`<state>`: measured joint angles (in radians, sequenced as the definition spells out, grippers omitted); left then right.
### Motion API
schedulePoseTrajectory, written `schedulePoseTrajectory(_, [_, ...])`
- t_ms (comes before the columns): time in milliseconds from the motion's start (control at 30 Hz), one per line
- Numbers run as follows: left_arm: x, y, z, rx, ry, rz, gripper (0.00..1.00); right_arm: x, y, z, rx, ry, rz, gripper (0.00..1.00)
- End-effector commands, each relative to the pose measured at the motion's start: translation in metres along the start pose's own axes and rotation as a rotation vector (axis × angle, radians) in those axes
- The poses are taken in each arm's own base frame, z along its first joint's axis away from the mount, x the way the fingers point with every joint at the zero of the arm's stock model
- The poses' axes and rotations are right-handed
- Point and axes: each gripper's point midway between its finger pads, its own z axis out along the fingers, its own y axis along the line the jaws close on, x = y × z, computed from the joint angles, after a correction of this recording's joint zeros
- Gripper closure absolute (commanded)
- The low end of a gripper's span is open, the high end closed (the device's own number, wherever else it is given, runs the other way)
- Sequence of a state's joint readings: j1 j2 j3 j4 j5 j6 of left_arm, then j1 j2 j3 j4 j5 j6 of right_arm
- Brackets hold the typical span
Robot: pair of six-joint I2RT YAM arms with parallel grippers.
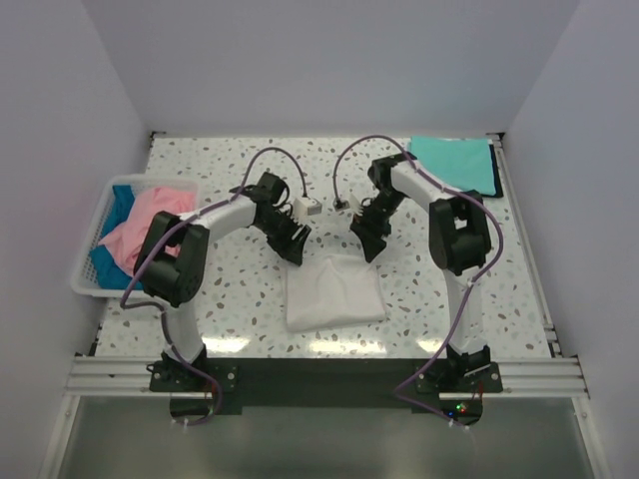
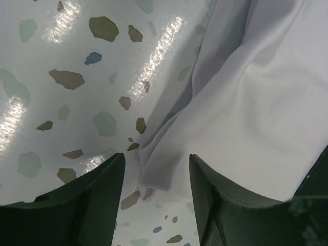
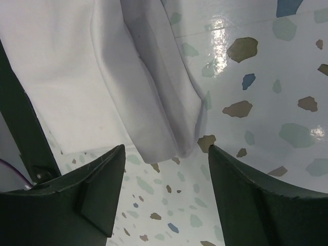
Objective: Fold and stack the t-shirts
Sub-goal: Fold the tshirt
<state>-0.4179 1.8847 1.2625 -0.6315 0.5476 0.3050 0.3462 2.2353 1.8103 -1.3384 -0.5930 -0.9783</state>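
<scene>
White cloth lies at the lower centre of the top view: one white t-shirt (image 1: pixel 334 289), folded to a rough square, flat on the speckled table (image 1: pixel 230 299). The left gripper (image 1: pixel 295 246) hangs over the shirt's upper left corner and the right gripper (image 1: pixel 369 242) over its upper right corner.

In the left wrist view a corner of the cloth lies on the table in the gap between the two dark fingers (image 2: pixel 97 197). The jaws stand apart and pinch nothing. The right wrist view shows the same: a folded corner lies between the fingers (image 3: pixel 87 197), jaws apart, cloth not clamped.

There are four shirts in all. One teal t-shirt (image 1: pixel 454 165) lies folded flat at the upper right of the table. One pink t-shirt (image 1: pixel 145 225) and one blue t-shirt (image 1: pixel 105 264) are heaped together in the single white lattice basket (image 1: pixel 85 284) at the left edge. There are two grippers.
</scene>
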Motion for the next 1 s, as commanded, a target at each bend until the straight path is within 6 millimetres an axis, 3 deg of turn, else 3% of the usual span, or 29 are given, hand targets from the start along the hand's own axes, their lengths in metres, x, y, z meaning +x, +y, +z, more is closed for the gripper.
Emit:
schedulePoseTrajectory(0, [0.005,-0.012,-0.002,0.065,0.017,-0.051,0.43,0.005,0.037,-0.019,-0.059,0.026,-0.014,0.31])
schedulePoseTrajectory(133, [0.011,-0.012,-0.001,0.061,0.035,-0.083,0.44,0.003,0.042,-0.017,-0.059,0.030,-0.030,0.30])
schedulePoseTrajectory(233, [0.009,-0.012,-0.002,0.057,0.029,-0.088,0.48,0.003,0.040,-0.014,-0.039,0.034,-0.044,0.37])
schedulePoseTrajectory(533, [0.008,-0.005,-0.015,0.006,0.021,-0.061,0.83,-0.001,0.039,-0.022,-0.007,0.035,-0.059,0.77])
schedulePoseTrajectory(567, [0.008,-0.005,-0.016,0.004,0.021,-0.058,0.86,-0.001,0.040,-0.024,-0.005,0.035,-0.058,0.87])
schedulePoseTrajectory(667, [0.009,-0.007,-0.024,-0.001,0.028,-0.050,0.97,0.000,0.040,-0.025,0.000,0.042,-0.049,1.00])
schedulePoseTrajectory(733, [0.011,-0.008,-0.030,-0.008,0.033,-0.046,1.00,0.001,0.040,-0.029,0.017,0.044,-0.044,1.00])
schedulePoseTrajectory(967, [0.048,0.010,-0.055,-0.105,0.106,-0.037,1.00,0.018,0.032,-0.038,0.100,0.077,-0.017,1.00])
